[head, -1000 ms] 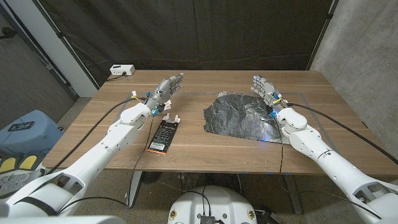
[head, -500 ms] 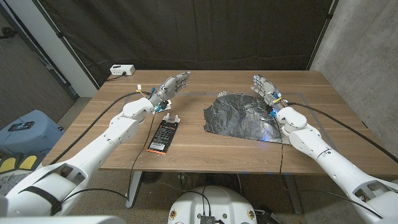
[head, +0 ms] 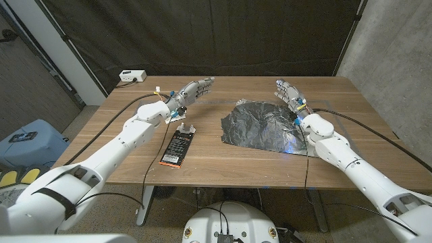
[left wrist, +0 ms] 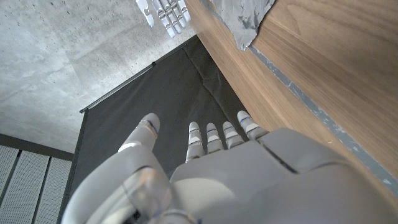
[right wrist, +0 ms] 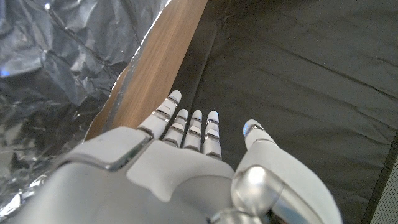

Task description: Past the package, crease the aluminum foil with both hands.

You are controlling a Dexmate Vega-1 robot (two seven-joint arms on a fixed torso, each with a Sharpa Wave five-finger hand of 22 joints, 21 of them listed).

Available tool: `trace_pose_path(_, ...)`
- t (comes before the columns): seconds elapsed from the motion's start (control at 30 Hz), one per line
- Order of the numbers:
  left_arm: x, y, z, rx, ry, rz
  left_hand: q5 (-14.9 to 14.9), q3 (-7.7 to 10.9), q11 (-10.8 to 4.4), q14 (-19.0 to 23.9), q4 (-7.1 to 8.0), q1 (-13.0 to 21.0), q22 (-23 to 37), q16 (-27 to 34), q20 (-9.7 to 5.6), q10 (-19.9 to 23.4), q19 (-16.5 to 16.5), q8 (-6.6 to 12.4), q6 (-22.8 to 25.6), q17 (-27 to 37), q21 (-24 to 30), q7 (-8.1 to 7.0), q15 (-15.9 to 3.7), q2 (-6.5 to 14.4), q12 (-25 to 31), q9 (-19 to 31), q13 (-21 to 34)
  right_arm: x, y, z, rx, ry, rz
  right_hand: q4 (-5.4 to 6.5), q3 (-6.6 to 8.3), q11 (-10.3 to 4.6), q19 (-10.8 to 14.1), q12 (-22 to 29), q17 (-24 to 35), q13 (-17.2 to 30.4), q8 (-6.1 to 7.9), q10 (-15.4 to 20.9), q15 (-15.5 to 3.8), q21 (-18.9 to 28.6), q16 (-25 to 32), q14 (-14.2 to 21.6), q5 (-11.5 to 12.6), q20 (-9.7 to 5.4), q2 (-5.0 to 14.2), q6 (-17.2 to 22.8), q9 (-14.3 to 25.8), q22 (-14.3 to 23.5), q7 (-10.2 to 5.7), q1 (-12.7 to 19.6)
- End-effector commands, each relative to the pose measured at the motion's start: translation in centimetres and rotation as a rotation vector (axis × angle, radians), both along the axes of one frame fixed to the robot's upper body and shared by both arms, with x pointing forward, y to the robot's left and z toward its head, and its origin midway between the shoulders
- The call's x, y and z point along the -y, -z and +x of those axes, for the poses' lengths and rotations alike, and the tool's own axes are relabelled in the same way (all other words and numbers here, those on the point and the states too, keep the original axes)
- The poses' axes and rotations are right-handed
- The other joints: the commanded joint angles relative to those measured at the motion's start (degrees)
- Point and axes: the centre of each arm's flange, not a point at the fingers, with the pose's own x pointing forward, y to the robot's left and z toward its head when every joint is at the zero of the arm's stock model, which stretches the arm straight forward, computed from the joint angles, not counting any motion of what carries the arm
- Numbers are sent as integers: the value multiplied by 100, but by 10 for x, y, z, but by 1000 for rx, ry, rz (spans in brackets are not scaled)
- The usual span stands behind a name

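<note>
Foil [head: 263,127], crumpled and dull silver, lies on the surface [head: 223,158] right of centre, its right edge just beside the right hand [head: 289,96]. That hand stands at the foil's far right corner, fingers [right wrist: 186,127] straight and together, holding nothing. Left hand [head: 192,90] hangs beyond the package [head: 177,148], fingers [left wrist: 214,137] stretched toward the back right, past the foil, also empty.

No text can be read; print on the dark package [head: 177,148] is too small.
</note>
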Motion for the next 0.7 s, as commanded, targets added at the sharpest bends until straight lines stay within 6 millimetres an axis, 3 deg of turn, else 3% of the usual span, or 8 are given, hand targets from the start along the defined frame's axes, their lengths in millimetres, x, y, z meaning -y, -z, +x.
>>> trace_pose_path(0.03, 16, -6, 7, -5, 59, 79, 22, -35, -39, -69, 3, -18, 21, 8, -26, -23, -30, 19, 37, 8, -19, -52, -33, -18, -2, 26, 18, 17, -15, -12, 14, 87, -67, -56, 12, -16, -29, -18, 17, 12, -26, -36, -19, -3, 1, -39, -10, -161, -14, -22, 24, 21, -3, 67)
trace_pose_path(0.7, 38, -10, 16, -8, 112, 241, 53, -131, -153, -59, -80, -12, 19, 29, -85, 36, -52, 60, 192, 2, -122, -175, -132, -104, 24, 22, 16, 40, -17, -28, -38, 237, -242, -134, 14, 3, -140, -17, 10, 8, -45, -75, 81, -18, -20, -169, -30, -141, -36, -78, 24, 21, -30, 116)
